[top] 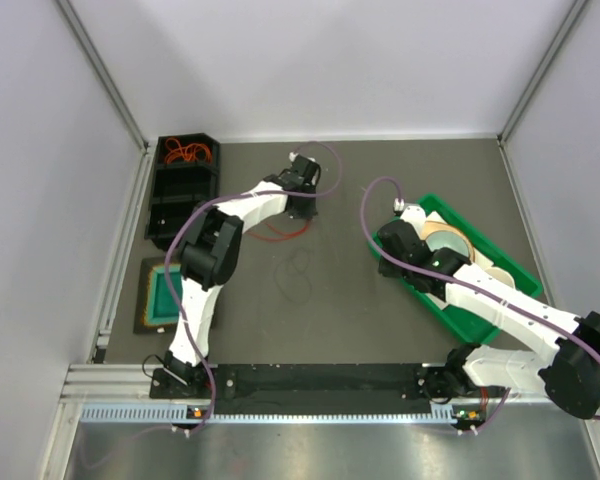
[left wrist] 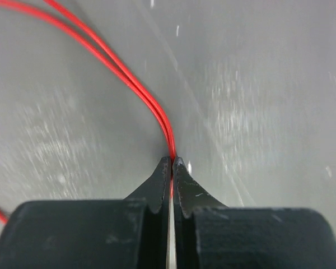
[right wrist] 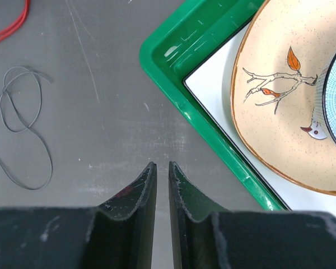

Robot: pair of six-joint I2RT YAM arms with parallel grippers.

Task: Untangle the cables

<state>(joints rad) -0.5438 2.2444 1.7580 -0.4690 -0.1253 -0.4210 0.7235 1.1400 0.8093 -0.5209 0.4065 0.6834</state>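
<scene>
Red cable (left wrist: pixel 133 84) — two glossy strands, pinched by left gripper (left wrist: pixel 172 161), trailing toward 11 o'clock; dark cord (right wrist: pixel 26 130) — two thin loops, 10 o'clock of barely-parted, empty right gripper (right wrist: pixel 159 166).

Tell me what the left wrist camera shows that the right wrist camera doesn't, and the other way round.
Left wrist only: the left gripper shut on a red cable, its two strands running up and left. Right wrist only: the right gripper, jaws narrowly apart and empty, a thin dark cable looped on the table, and a green tray holding a beige plate painted with a branch. Both: the table and red cable, just a corner bit in the right wrist view.
</scene>
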